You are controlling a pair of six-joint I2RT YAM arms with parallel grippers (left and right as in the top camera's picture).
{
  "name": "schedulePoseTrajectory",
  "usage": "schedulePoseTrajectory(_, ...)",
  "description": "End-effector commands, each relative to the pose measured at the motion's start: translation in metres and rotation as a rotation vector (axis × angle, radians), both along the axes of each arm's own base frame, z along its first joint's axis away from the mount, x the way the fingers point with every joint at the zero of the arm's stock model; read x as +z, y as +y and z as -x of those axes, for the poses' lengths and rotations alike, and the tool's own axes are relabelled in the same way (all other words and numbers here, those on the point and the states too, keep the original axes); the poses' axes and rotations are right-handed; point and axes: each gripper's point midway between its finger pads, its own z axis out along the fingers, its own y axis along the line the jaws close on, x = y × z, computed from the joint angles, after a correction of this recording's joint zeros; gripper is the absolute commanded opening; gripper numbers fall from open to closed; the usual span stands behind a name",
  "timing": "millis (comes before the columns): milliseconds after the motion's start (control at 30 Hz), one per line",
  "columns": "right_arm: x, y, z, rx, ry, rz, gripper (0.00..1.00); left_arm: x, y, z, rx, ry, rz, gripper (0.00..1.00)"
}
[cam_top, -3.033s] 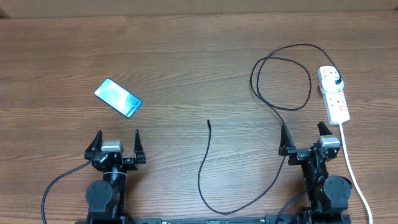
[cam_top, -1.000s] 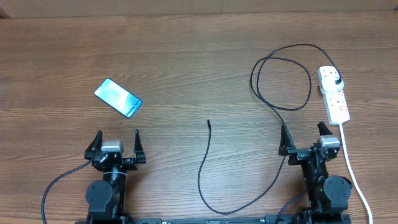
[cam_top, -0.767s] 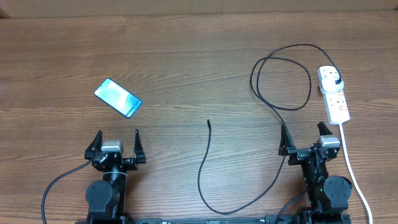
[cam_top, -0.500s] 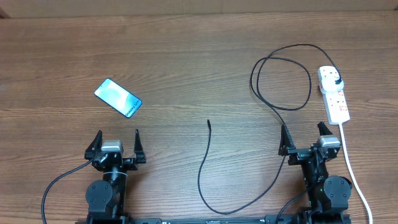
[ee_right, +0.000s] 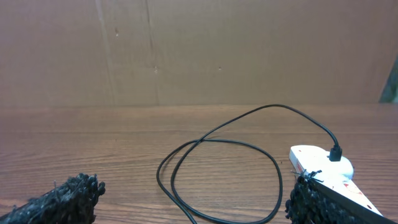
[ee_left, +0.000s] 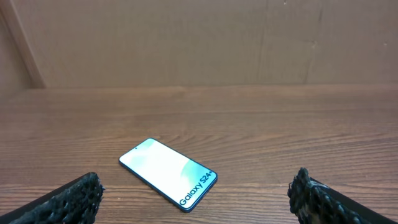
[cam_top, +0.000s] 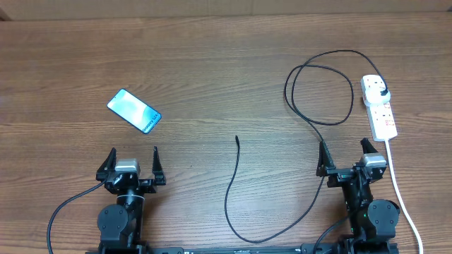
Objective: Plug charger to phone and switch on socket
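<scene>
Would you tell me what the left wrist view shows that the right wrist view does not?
Only the left wrist view shows the phone, lying flat with its screen lit. Only the right wrist view shows the charger, looped, with its plug seated in the socket. Both share the wooden table, a plain brown backdrop, and that arm's own fingertips spread wide at the lower corners.

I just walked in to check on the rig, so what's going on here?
Nothing is being handled. The left pincer and right pincer are open and empty at the near edge of the table. The phone lies with its screen lit ahead of the left pincer. The charger is plugged into the socket at one end; its free tip lies mid-table, apart from the phone.
</scene>
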Motion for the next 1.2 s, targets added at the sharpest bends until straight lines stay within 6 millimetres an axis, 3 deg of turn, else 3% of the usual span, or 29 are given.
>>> schedulePoseTrajectory(0, -0.0027, -0.0008, -0.0002, -0.007, 0.0, -0.002, 1.0, 0.0009, -0.0001, 0.0003, -0.002, -0.008, 0.007, 1.0)
schedulePoseTrajectory(1000, -0.0027, -0.0008, -0.0002, -0.007, 0.0, -0.002, 1.0, 0.0003, -0.006, 0.0004, -0.037, -0.004, 0.005, 1.0)
schedulePoseTrajectory(1167, -0.0027, -0.0008, -0.0002, -0.007, 0.0, -0.002, 1.0, 0.0059, -0.0056, 0.0075, -0.037, 0.053, -0.008, 0.99)
